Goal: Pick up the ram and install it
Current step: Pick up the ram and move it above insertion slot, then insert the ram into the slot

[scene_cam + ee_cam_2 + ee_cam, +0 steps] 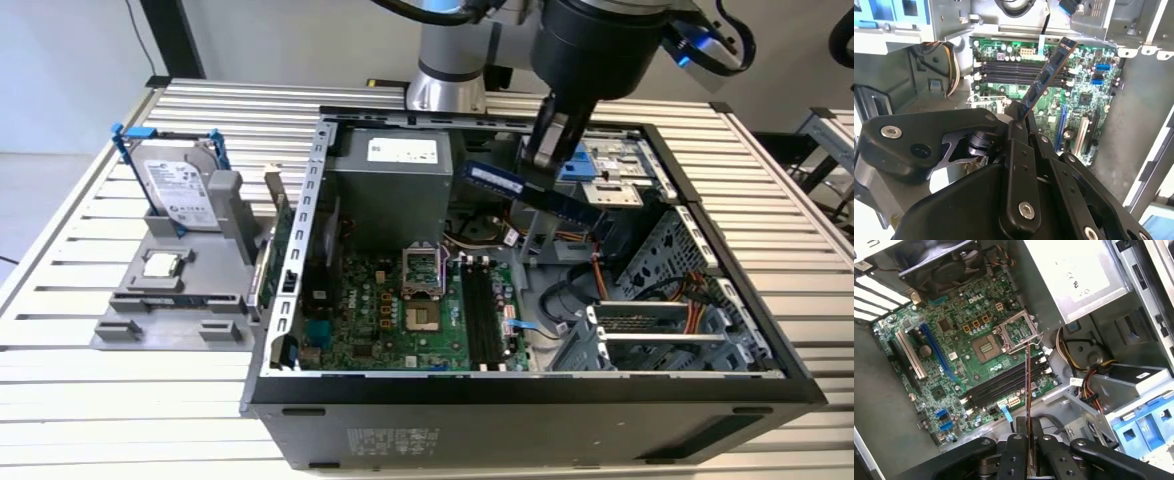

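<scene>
Ram is held in mid-air inside the open computer case, above the motherboard and apart from the memory slots. It is clamped between the shut fingers of the tool. The stick is seen lying at an angle to the slots. If it is lowered so, jamming or slipping in the grip is judged likely.

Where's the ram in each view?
Exterior view: the ram hangs tilted in the gripper, above the open case.
Second wrist view: ram slants out from the gripper, over the motherboard.
First wrist view: ram seen edge-on, a thin line.
Shared landmark: the black memory slots.
</scene>
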